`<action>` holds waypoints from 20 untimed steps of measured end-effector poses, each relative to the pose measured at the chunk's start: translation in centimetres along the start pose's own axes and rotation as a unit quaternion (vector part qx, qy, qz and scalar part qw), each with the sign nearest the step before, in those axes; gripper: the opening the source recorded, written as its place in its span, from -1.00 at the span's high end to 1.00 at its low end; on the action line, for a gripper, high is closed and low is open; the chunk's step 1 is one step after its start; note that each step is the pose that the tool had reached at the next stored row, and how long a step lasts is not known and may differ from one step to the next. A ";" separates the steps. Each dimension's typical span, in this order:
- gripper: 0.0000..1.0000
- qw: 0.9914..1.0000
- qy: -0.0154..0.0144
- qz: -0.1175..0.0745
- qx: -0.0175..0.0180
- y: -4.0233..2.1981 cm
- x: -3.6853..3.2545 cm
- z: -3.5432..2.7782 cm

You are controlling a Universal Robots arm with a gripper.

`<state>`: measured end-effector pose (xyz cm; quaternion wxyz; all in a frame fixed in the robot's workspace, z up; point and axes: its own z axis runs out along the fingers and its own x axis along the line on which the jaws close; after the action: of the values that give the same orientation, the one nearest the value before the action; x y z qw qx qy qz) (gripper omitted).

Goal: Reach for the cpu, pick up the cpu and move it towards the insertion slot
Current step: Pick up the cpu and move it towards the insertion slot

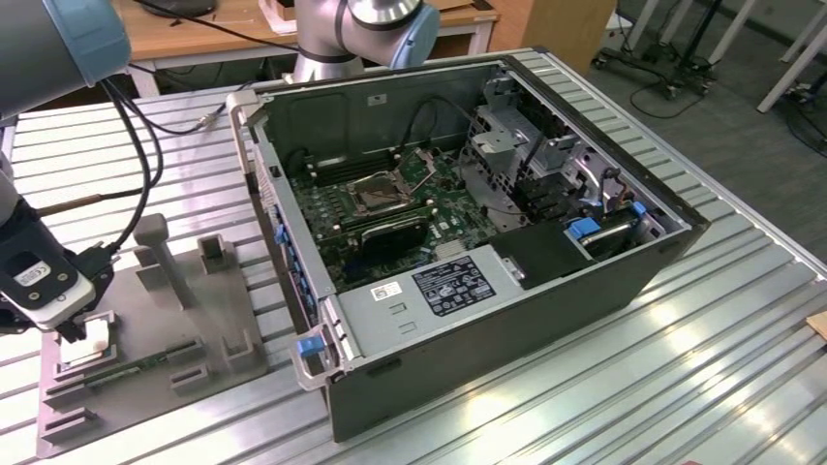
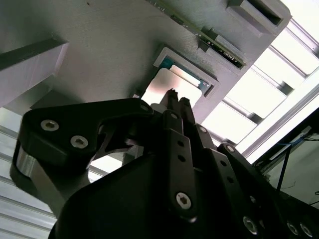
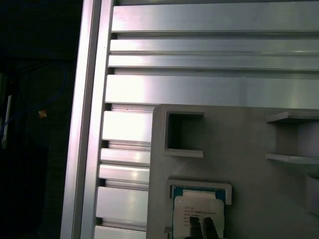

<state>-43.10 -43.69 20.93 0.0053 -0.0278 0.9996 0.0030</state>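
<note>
Gripper [image 3: 202, 226] tips pinched together on the cpu [image 3: 199, 206] in the grey fixture [image 3: 249, 149], hiding its edge; exterior view adds the insertion slot [image 1: 379, 194], well off the fixture.

Cpu [image 3: 199, 209]: pale silver-white face, faint dark markings, teal-green edge behind it. Gripper [image 2: 174, 95]: matte black, silver screw heads. Fixture [image 1: 207, 310]: plain mid grey. Table [image 1: 672, 378]: bright silver, ribbed in parallel bands. Slot [image 1: 380, 192], centre of the exterior view: shiny metal frame, dark middle. Board [image 1: 446, 208] green. Case [image 1: 543, 329] black. Tabs [image 1: 312, 346] blue.
</note>
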 end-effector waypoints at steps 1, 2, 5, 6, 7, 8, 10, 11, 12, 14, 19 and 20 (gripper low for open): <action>0.65 1.000 0.000 0.000 0.000 0.00 0.00 0.00; 0.65 1.000 0.000 0.000 0.000 0.00 0.00 0.00; 0.41 1.000 0.000 0.000 0.000 0.00 0.00 0.00; 0.29 1.000 0.000 0.000 0.000 0.00 0.00 0.00; 0.18 1.000 0.000 0.000 0.000 0.00 0.00 0.01; 0.18 1.000 0.000 0.000 0.000 0.00 0.00 0.01; -0.05 1.000 0.000 0.000 0.000 0.00 0.00 0.01; -0.18 1.000 0.000 0.000 0.000 0.00 0.00 0.01; -0.18 1.000 0.000 0.000 0.000 0.00 0.00 0.01; -0.18 1.000 0.000 0.000 0.000 0.00 0.00 0.03; -0.18 1.000 0.000 0.000 0.000 0.00 0.01 0.66; -0.18 1.000 0.000 0.000 0.000 -0.01 0.01 0.81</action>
<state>-43.10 -43.69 20.11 0.0052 -0.0278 0.9996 0.0030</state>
